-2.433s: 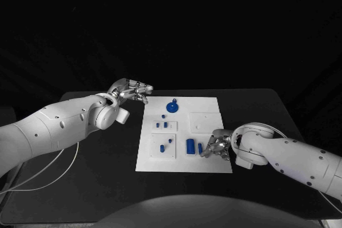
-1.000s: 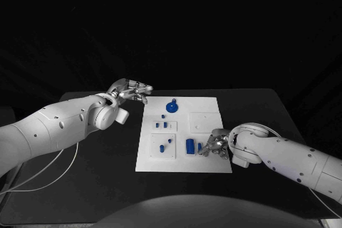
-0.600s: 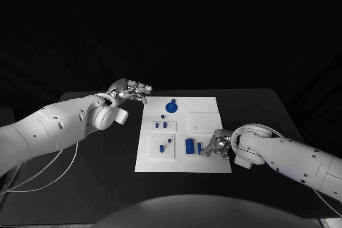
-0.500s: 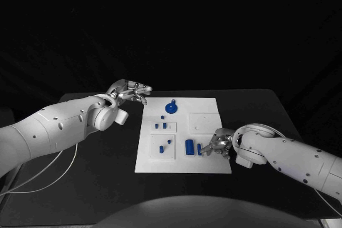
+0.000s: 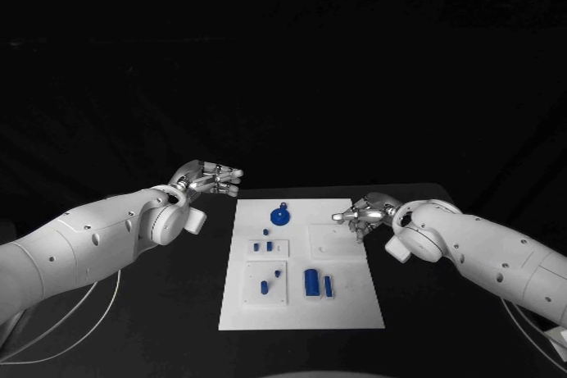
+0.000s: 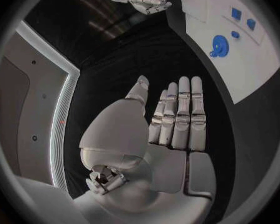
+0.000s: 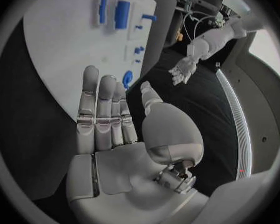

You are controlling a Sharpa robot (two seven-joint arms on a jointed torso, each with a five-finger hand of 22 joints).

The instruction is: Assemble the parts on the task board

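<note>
Right hand (image 5: 364, 215) has lifted off the parts (image 5: 315, 283).
Both hands empty, fingers straight and loose; left hand (image 5: 210, 179) beside the board (image 5: 355, 304).

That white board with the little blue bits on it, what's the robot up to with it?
The robot is meant to assemble the blue parts on the task board, but at this moment neither hand holds anything. The left hand hovers off the board's far left corner, fingers straight and open. The right hand hangs over the board's far right edge, also open. The parts, including a round one at the far end, lie untouched.
</note>
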